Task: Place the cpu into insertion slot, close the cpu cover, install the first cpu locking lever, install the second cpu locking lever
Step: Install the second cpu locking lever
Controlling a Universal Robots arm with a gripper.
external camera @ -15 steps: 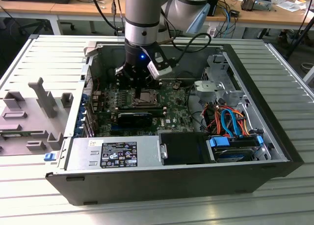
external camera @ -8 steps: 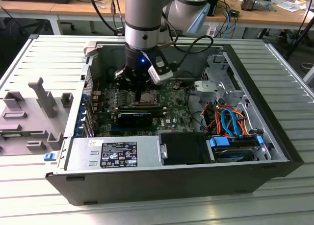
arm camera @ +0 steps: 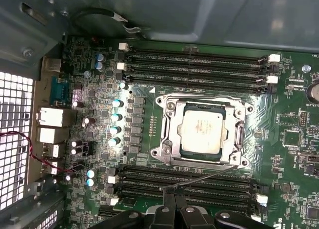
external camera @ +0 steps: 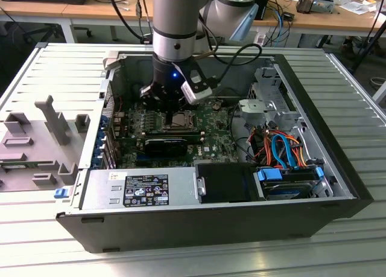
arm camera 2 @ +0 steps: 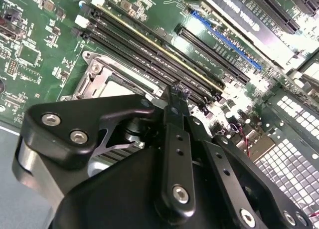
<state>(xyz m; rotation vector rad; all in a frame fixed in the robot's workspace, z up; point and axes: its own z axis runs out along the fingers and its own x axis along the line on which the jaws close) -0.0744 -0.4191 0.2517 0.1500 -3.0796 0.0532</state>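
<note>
In the first wrist view the cpu (arm camera: 202,131), a silver-grey square chip, lies in the insertion slot (arm camera: 160,151). The silver cpu cover (arm camera: 172,123) is down flat around it. A thin wire locking lever (arm camera: 209,176) slants out from the socket's corner to my gripper (arm camera: 172,196), whose black fingers are shut together at its free end. Whether they pinch it or only touch it I cannot tell. In the second wrist view the gripper (arm camera 2: 178,95) sits just beside the socket (arm camera 2: 107,82). The exterior view has the gripper (external camera: 172,101) low inside the case above the socket (external camera: 179,121).
Long black memory slots (arm camera: 194,64) flank the socket on both sides. In the open computer case (external camera: 338,162) a black expansion card (external camera: 166,145), a power supply (external camera: 139,189), a metal drive cage (external camera: 271,102) and coloured cables (external camera: 280,150) surround the board. Grey fixtures (external camera: 42,138) stand at the exterior view's left.
</note>
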